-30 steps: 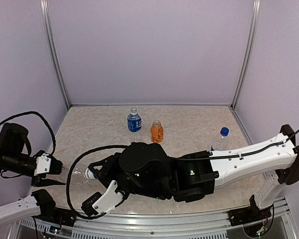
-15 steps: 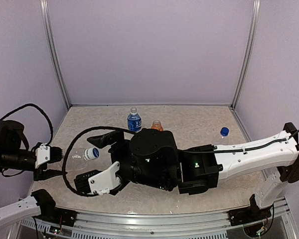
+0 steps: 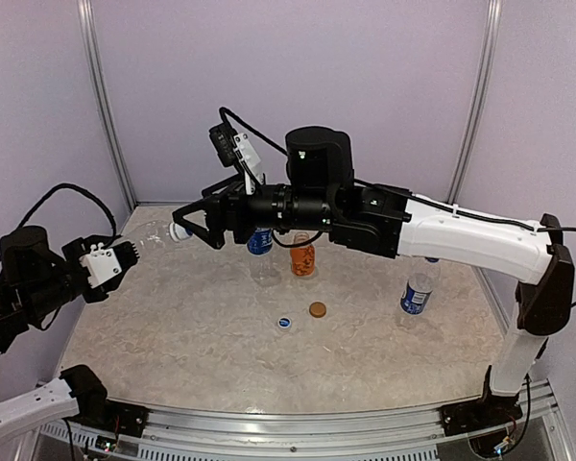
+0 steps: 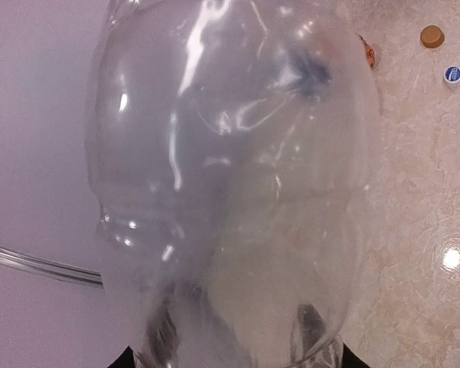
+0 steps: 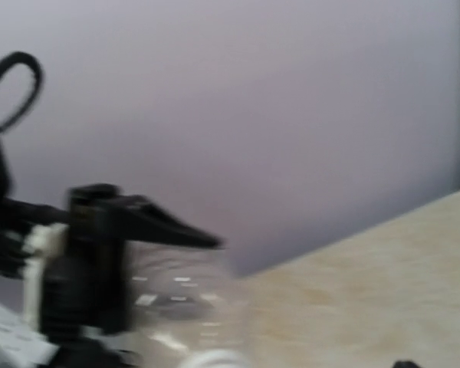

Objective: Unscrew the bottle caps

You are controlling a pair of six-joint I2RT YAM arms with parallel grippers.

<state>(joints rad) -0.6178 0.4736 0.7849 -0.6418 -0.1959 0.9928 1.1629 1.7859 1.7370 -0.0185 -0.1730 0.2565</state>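
My left gripper [image 3: 132,252] is shut on the unlabelled clear bottle [image 3: 154,237] and holds it off the table, lying almost level with its white cap [image 3: 180,231] pointing right. In the left wrist view this bottle [image 4: 238,192] fills the picture. My right gripper [image 3: 190,229] is open, its fingertips on the near and far sides of the cap. The right wrist view is blurred and shows the bottle [image 5: 184,291] under the left finger [image 5: 146,221]. A blue-labelled bottle [image 3: 259,240], the short orange bottle [image 3: 302,257] and another blue-labelled bottle [image 3: 416,293] stand on the table.
Two loose caps lie mid-table: a blue-and-white one [image 3: 285,324] and a brown one [image 3: 317,309], also the brown cap [image 4: 432,35] and blue cap [image 4: 453,73] in the left wrist view. The right arm [image 3: 461,230] spans the back of the table. Metal posts [image 3: 110,115] frame the walls.
The right arm rose from low over the table to high at the back left and its gripper opened. The left gripper lifted the clear bottle up and back.
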